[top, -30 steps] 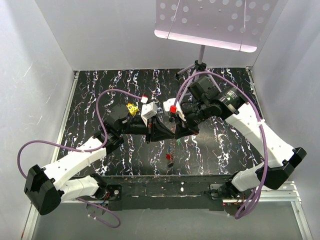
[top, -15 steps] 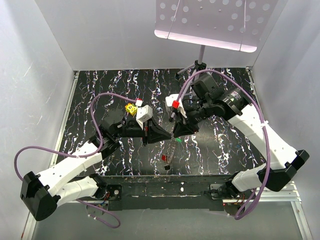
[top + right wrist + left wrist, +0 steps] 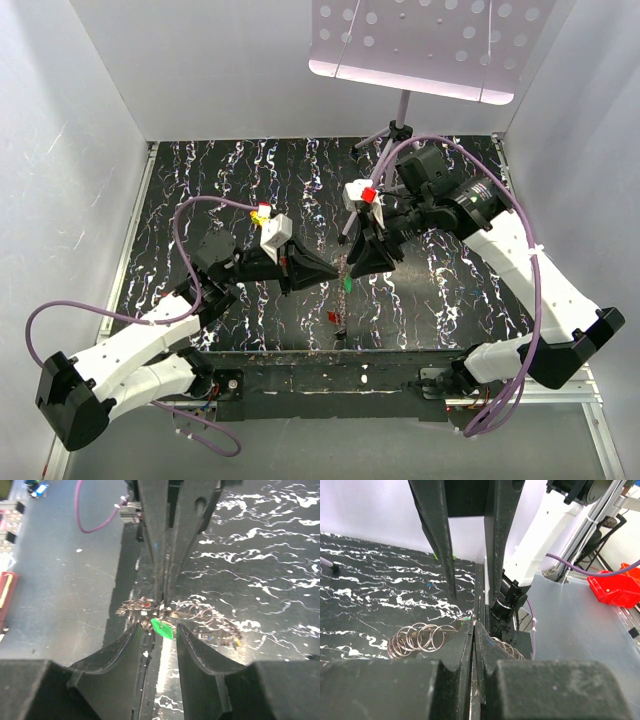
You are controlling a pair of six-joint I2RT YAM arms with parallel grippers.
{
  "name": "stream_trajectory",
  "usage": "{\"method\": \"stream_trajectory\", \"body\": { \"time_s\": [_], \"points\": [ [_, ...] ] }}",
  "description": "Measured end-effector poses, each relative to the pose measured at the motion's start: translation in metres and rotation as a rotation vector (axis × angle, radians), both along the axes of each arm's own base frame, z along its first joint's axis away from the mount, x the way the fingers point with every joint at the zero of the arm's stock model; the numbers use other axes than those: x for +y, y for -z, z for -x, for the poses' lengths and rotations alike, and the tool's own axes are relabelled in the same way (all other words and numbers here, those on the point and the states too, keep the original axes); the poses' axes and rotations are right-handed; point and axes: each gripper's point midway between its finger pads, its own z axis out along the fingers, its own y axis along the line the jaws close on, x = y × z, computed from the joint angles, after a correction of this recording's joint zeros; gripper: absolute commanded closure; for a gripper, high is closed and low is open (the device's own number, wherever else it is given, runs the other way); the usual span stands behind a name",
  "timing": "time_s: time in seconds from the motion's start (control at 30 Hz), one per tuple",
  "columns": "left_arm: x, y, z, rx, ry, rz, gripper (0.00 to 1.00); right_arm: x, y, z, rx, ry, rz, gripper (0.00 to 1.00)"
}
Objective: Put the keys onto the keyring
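My left gripper point(image 3: 331, 269) is shut on the thin wire of the keyring point(image 3: 420, 637) and holds it above the table; its jaws point(image 3: 474, 626) pinch the wire at the tips. A coil of silvery rings hangs off it. A green key point(image 3: 162, 628) and a red key point(image 3: 145, 604) dangle from the coil; both also show in the top view, green point(image 3: 347, 284) and red point(image 3: 333, 317). My right gripper point(image 3: 359, 267) is open, its fingers either side of the green key point(image 3: 156, 630) without touching it, facing the left gripper's tips.
A yellow block point(image 3: 262, 213) lies behind the left wrist. The grey tripod stand point(image 3: 398, 131) with its perforated plate stands at the back. Small green point(image 3: 444, 556) and blue point(image 3: 428, 586) bits lie on the black marbled table point(image 3: 200, 180). The front edge is just below the hanging keys.
The two grippers, tip to tip a second ago, have drawn slightly apart. The left arm has pulled back to the left, the right wrist has risen, and the key bunch hangs a little further left.
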Motion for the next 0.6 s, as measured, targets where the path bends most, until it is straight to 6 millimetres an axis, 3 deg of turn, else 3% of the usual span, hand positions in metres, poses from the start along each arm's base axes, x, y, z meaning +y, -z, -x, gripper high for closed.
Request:
{"method": "stream_trajectory", "body": {
  "time_s": [0.17, 0.43, 0.6],
  "points": [
    [0.006, -0.008, 0.004, -0.017, -0.01, 0.064, 1.0, -0.001, -0.003, 0.013, 0.066, -0.04, -0.051, 0.57],
    [0.008, -0.016, 0.006, -0.023, -0.008, 0.106, 1.0, 0.006, -0.01, 0.014, 0.114, -0.043, -0.098, 0.58],
    [0.008, -0.019, 0.007, -0.028, -0.007, 0.118, 1.0, 0.01, -0.006, 0.011, 0.151, -0.019, -0.093, 0.67]
  ]
}}
